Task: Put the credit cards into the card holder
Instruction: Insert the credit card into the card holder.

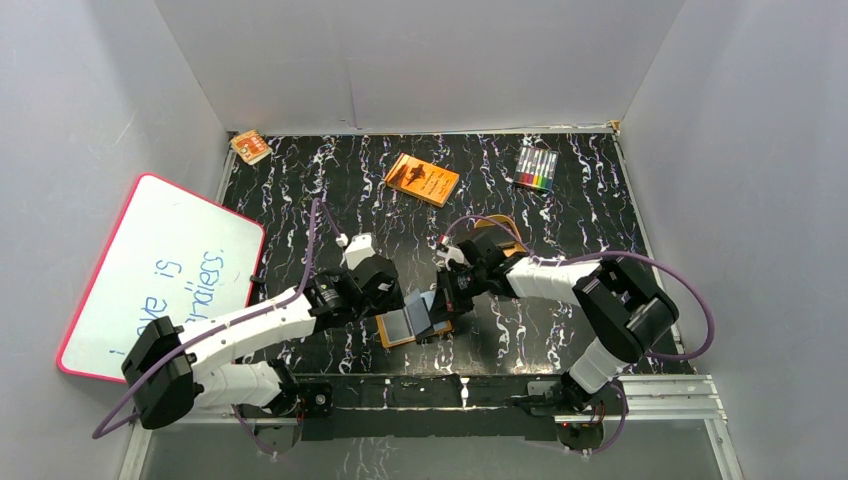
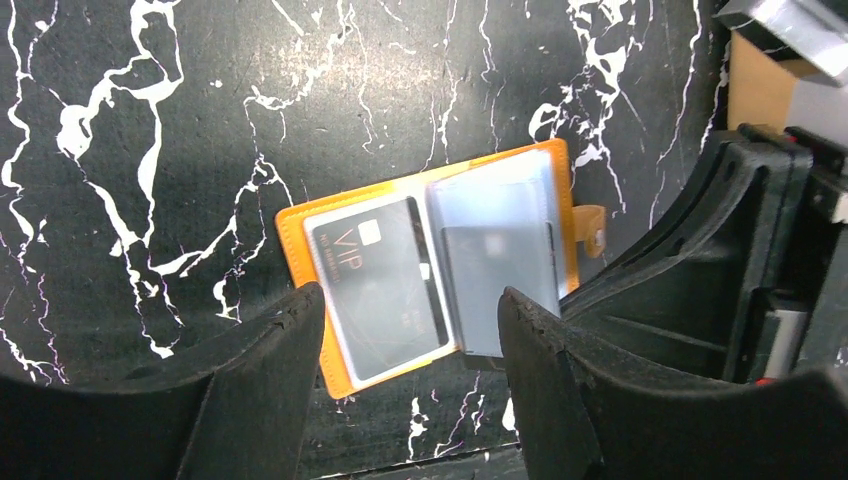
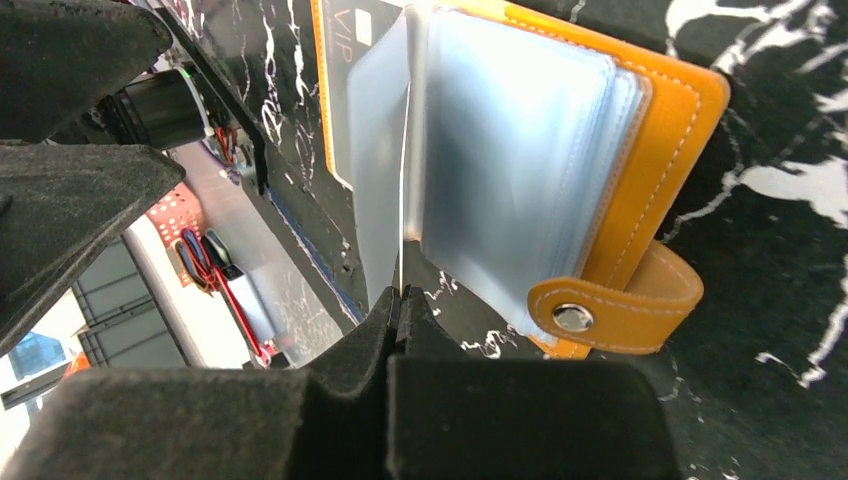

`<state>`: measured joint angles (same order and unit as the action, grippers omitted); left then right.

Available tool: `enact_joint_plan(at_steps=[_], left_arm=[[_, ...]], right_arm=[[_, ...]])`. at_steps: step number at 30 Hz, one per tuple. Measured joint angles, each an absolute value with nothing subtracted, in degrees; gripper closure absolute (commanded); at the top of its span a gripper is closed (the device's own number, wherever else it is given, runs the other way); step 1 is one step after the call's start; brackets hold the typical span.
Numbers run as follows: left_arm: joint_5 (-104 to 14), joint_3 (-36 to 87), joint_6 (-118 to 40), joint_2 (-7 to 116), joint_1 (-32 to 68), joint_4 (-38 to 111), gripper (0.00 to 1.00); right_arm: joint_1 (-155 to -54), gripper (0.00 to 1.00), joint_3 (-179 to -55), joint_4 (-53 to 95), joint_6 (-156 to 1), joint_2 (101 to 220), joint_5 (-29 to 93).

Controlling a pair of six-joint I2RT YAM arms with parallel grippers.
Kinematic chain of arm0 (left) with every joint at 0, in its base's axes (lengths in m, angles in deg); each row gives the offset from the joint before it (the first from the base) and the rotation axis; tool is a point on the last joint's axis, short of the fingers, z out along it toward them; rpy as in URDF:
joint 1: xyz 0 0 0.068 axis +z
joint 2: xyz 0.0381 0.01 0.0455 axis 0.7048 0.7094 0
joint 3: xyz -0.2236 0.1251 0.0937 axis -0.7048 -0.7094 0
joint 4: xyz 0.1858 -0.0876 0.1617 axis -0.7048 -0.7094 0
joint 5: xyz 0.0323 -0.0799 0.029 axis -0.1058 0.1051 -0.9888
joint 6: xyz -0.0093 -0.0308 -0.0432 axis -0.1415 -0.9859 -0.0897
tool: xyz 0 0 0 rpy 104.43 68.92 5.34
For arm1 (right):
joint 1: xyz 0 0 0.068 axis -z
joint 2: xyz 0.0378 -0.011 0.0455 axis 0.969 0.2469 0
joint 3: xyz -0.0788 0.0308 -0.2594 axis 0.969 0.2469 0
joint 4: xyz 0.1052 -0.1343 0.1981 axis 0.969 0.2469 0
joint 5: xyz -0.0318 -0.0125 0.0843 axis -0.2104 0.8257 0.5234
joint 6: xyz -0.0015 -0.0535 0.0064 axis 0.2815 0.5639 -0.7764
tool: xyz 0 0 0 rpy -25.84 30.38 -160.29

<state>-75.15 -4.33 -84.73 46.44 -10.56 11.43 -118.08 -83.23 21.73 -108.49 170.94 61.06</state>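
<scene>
**Top external view.** The card holder (image 1: 410, 324) lies open on the desk (image 1: 600, 210), close to the middle of the near edge, between the two arms. The left pincer (image 1: 388, 298) stands just beside its left side, and the right pincer (image 1: 452, 298) is at its right side. An orange book (image 1: 422, 179) and a pack of markers (image 1: 536, 168) lie near the far edge. A whiteboard (image 1: 165, 270) leans beyond the left edge.

**Left wrist view.** The left pincer (image 2: 408, 305) is released. Its fingers (image 2: 265, 380) are spread either side of the open card holder (image 2: 295, 240) and grasp nothing. A black credit card (image 2: 375, 285) marked VIP sits in the left-hand clear pocket. A second dark card (image 2: 490, 275) shows through the right-hand sleeves.

**Right wrist view.** The right pincer (image 3: 398, 305) is clenched, tips together on the lower edge of one clear sleeve (image 3: 380, 190). This sleeve stands lifted away from the remaining sleeves. The snap-button tab (image 3: 620, 305) lies unfastened near the tips.
</scene>
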Motion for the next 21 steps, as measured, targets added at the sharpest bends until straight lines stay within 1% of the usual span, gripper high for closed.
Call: enact_joint_plan(at_steps=[14, 17, 21], left_arm=[[-76.7, -4.7, -85.3, 44.2, -10.6, 11.4, 0.39], [-76.6, -5.8, -85.3, 44.0, -10.6, 11.9, 0.41], [-76.4, -7.7, -85.9, 44.3, -10.6, 12.5, 0.48]], right_arm=[[-122.6, 1.0, -86.6, 20.4, -110.0, 174.8, 58.7], [-123.1, 1.0, -87.5, 20.4, -110.0, 175.7, 58.2], [-123.3, 1.0, -87.6, 20.4, -110.2, 175.7, 57.5]])
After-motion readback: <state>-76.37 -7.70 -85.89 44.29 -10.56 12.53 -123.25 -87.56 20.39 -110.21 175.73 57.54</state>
